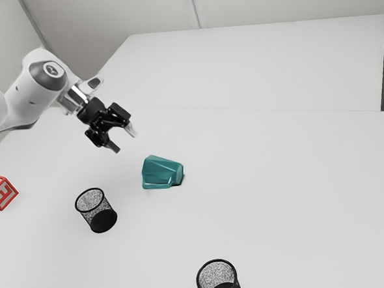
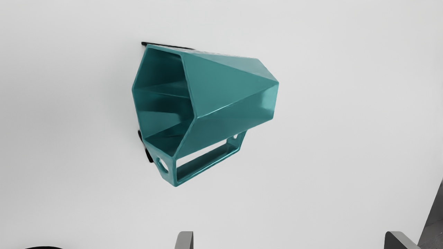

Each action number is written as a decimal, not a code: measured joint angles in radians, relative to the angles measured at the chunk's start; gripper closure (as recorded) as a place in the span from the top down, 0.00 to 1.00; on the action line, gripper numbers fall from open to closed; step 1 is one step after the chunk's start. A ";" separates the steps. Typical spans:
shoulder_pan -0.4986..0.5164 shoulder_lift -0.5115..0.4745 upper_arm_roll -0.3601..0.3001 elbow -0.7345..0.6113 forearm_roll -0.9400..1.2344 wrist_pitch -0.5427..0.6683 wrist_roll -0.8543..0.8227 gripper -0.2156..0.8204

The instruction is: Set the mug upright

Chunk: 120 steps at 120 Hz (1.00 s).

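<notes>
Gripper (image 1: 124, 140) above the desk (image 1: 279, 178), its two fingers (image 2: 186, 240) wide apart with nothing between them. The mug (image 1: 161, 172) lies on its side on the desk, ahead of the gripper and below it, toward the exterior view's right. Its long axis runs roughly parallel to the line joining the fingertips. The mouth (image 2: 166, 100) points to the side of the gripper where the near mesh cup (image 1: 96, 210) stands; the narrower base (image 2: 270, 100) points the opposite way. The handle (image 2: 207, 164) is on the flank nearer the gripper. Righting the mug probably requires an advance and descent, a firm grip, then a turn bringing the mouth uppermost.
</notes>
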 joint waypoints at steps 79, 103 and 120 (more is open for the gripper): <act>0.049 0.171 -0.004 -0.091 -0.397 0.023 0.402 0.76; 0.044 0.173 -0.007 -0.099 -0.414 0.011 0.445 0.30; 0.044 0.170 -0.007 -0.099 -0.411 0.010 0.468 0.15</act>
